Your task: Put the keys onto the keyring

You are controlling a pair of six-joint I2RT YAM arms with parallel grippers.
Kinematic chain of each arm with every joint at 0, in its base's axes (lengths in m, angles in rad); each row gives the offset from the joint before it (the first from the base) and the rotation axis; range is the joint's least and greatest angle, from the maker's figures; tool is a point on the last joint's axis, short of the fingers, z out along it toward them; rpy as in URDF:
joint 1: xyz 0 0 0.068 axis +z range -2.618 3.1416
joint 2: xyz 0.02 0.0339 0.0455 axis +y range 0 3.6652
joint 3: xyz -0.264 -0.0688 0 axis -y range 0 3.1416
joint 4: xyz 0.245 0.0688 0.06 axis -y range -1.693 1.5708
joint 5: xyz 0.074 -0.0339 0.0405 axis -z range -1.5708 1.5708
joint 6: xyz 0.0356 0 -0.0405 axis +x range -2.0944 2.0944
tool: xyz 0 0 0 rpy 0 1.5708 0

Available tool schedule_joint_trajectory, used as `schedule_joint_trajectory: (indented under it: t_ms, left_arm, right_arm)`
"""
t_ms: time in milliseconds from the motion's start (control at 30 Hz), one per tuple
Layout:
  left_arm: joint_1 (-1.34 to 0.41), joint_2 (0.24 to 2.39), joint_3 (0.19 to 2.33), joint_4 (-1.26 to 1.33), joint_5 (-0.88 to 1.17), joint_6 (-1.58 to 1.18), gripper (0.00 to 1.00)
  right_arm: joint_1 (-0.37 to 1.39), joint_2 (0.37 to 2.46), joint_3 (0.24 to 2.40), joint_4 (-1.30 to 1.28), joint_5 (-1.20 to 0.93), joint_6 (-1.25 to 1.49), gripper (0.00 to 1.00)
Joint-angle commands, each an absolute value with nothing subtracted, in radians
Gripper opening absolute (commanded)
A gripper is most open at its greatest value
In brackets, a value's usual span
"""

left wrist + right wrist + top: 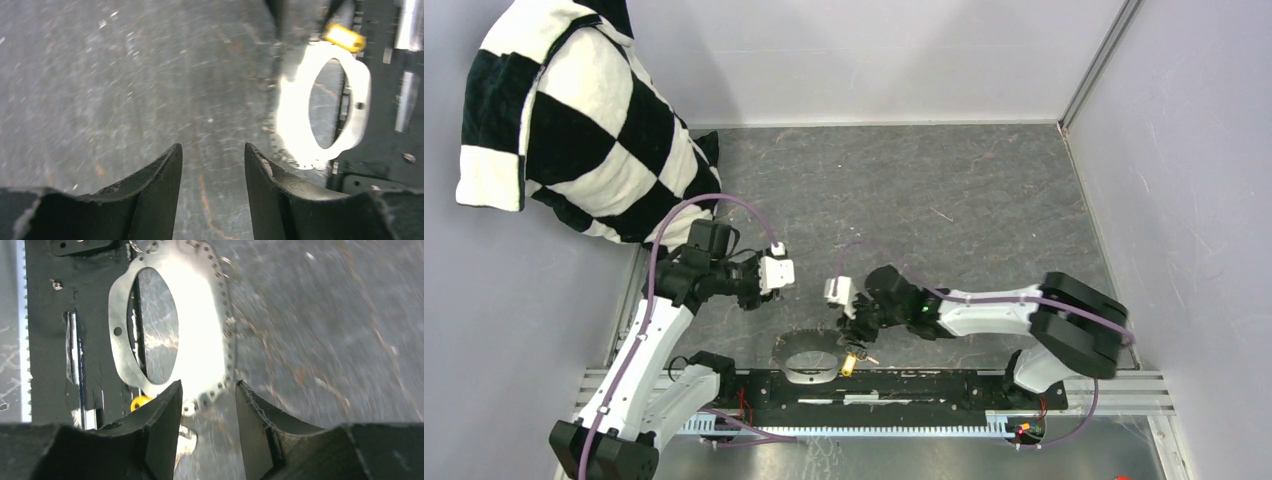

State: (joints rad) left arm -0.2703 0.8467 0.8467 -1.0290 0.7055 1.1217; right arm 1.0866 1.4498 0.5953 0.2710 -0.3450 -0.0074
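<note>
Grey keyring [807, 358] lies flat, yellow key [851, 363] at its 3 o'clock; left claw [212, 147] and right claw [208, 385] spread, empty, probably readying a grasp.

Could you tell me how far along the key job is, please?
Done: the yellow key lies against the keyring, but I cannot tell if it is threaded. In hand: nothing, as the left tool and right tool are open and empty. Left: threading; only one key is in view.

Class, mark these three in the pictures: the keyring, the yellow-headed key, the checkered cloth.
keyring [200, 325], right wrist view, its wide shiny band.
yellow-headed key [344, 37], left wrist view, its yellow head cover.
checkered cloth [574, 130], top external view, its middle.
</note>
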Motion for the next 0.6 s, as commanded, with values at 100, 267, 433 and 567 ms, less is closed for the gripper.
schedule_joint_trajectory:
  t_ms: [100,267,433,567]
  left_arm:
    - [-0.142,0.83,0.85,-0.697,0.528,0.79,0.61]
    - [-0.111,0.847,0.883,-0.634,0.436,0.707,0.63]
    - [-0.108,0.847,0.921,-0.597,0.427,0.647,0.69]
    - [-0.107,0.863,0.946,-0.567,0.413,0.607,0.71]
  right_arm:
    - [1.18,1.702,0.895,0.258,-0.477,-0.297,0.52]
    - [1.206,1.866,1.042,0.144,-0.453,-0.402,0.54]
    - [1.227,1.907,1.042,0.069,-0.348,-0.473,0.55]
    - [1.23,1.935,1.054,0.023,-0.277,-0.492,0.55]
